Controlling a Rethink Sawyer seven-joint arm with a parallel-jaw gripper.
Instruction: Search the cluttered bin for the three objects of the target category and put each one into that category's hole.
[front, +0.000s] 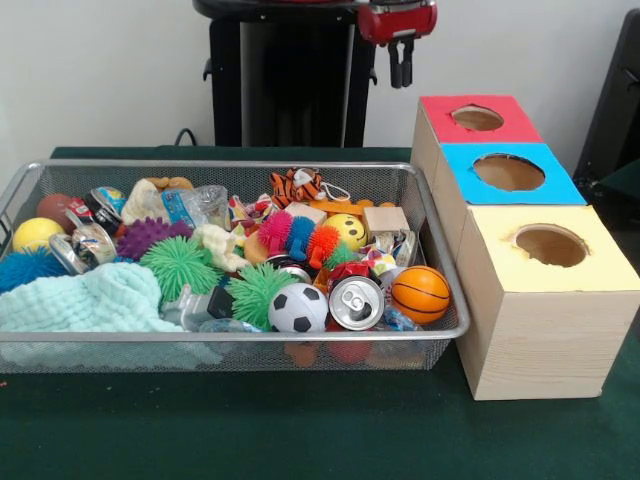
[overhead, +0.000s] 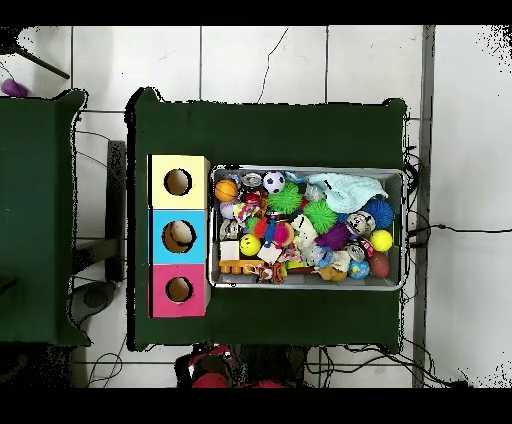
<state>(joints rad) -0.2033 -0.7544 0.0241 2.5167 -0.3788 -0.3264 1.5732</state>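
The table (front: 300, 430) is green, and on it sits a wire bin (front: 440, 270) crammed with toys. Just beside the bin stand three boxes in a row, each with a round hole on top: yellow box (front: 545, 320), blue box (front: 510, 172), red box (front: 478, 118). In the overhead view something pale lies inside the blue hole. In the bin a soccer ball (front: 298, 308), basketball (front: 420, 293) and can (front: 356, 302) lie by the near wall. The gripper (front: 401, 62) hangs above the table behind the boxes, holding nothing, fingers close together
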